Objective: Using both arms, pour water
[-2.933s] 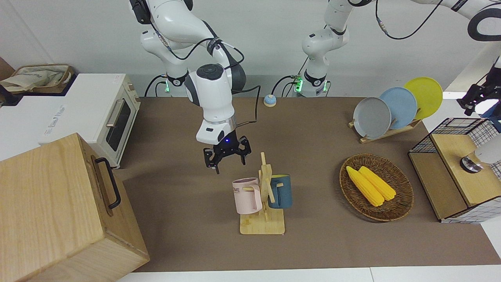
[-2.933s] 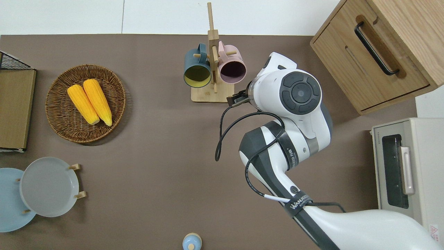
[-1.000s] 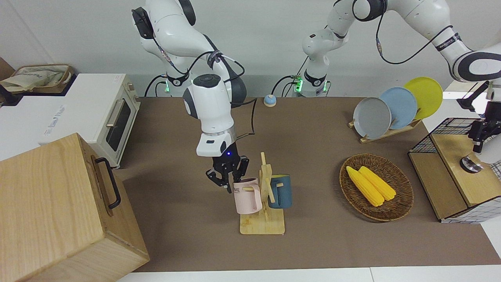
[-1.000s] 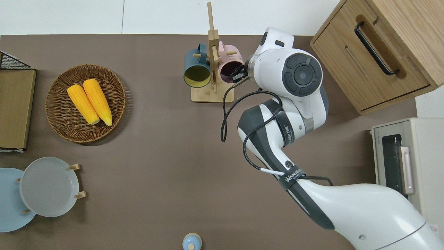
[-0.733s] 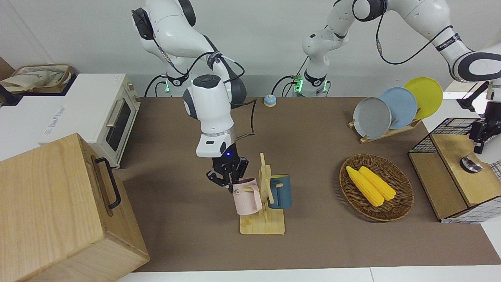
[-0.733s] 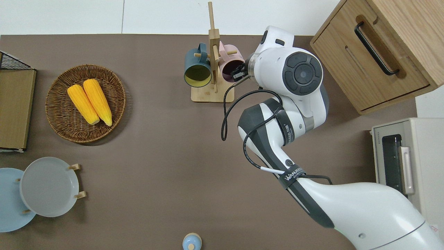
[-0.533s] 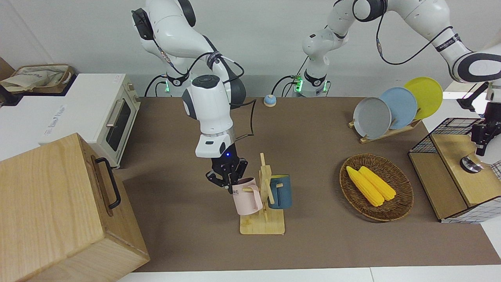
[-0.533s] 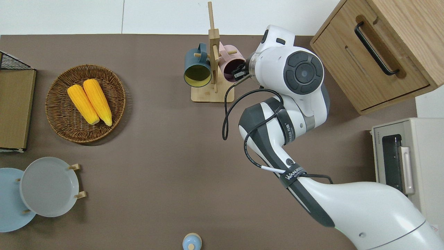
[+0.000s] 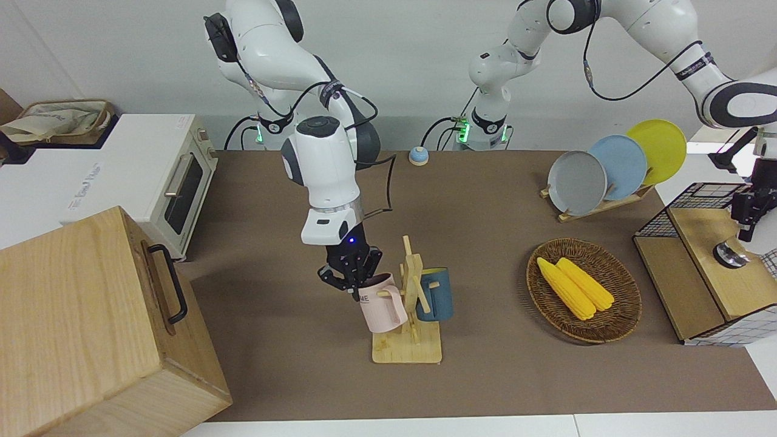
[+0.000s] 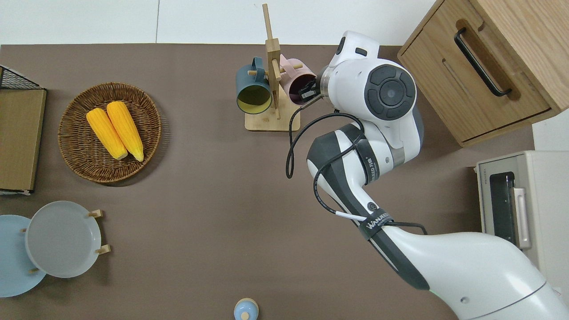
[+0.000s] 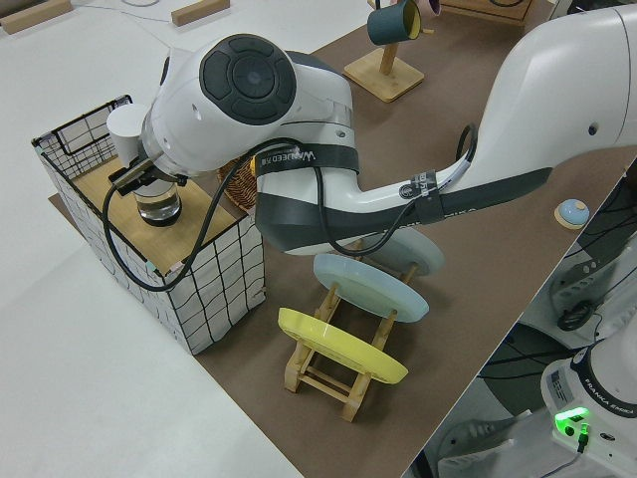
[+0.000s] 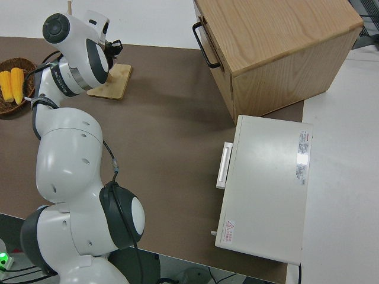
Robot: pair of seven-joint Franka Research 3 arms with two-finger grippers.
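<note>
I am working both arms at the desk (image 9: 485,388). Nearest to me, my left gripper (image 9: 745,209) is hanging over a glass (image 11: 157,207) that is standing on the wooden top of the wire basket (image 9: 698,200) at my left arm's end; I cannot tell whether that gripper's fingers are apart or together. Farther out, my right gripper (image 9: 350,274) is clamping the rim of the pink mug (image 9: 381,303), one finger inside the mouth. The mug is tilting on the wooden mug rack (image 9: 413,315), its handle on a peg. The blue mug (image 9: 438,296) is hanging on the rack's opposite side, toward the corn basket (image 9: 584,290).
</note>
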